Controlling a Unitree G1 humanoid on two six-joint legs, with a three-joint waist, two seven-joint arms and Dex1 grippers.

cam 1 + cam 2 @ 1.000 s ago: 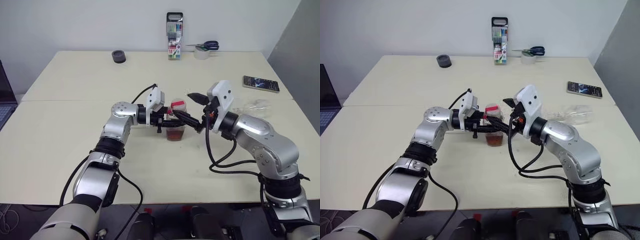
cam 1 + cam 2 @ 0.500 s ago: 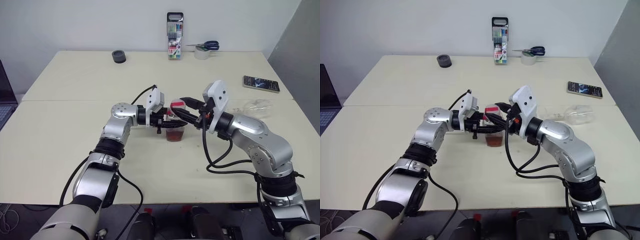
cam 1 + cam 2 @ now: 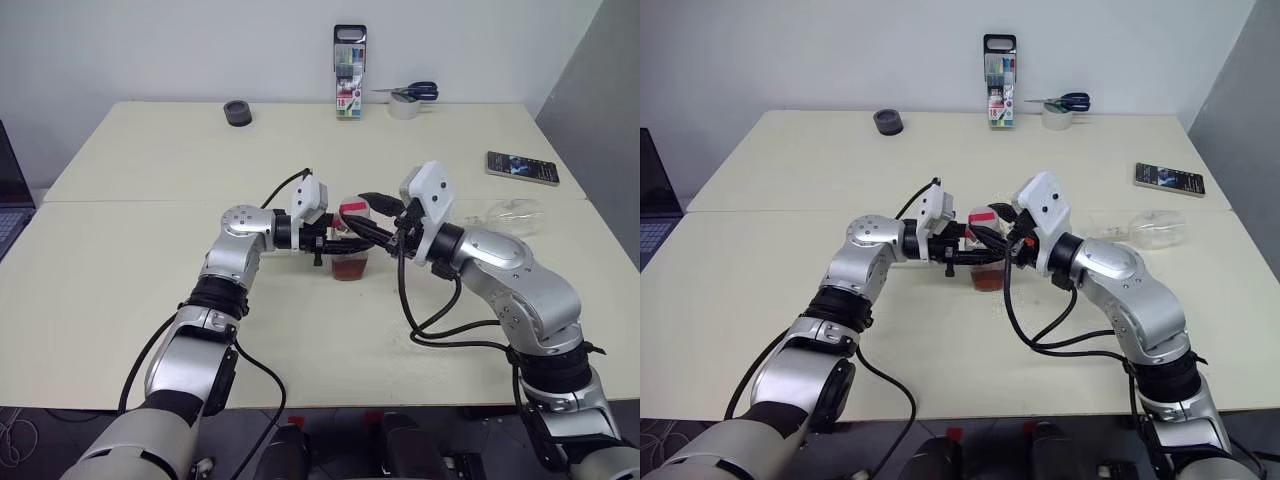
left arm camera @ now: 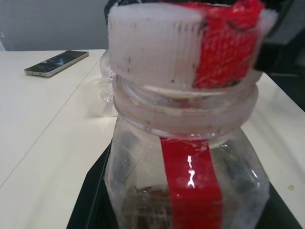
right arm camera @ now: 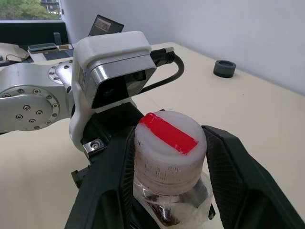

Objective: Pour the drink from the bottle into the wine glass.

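**Where the cameras are looking**

Two head cameras are looking down from high up over the table, seeing the same scene. Each wrist camera is sitting very close to the bottle, looking along its own arm. Both are sharing the cap.

Silver-jointed arms, white wrist camera housings, black looping cables, black-fingered grippers.

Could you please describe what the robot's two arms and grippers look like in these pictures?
Both arms are made of rounded silver segments with black joints, and black cables loop loosely beside them. Each wrist carries a white, boxy camera housing. The left gripper and right gripper each have two black fingers with finely textured inner pads.
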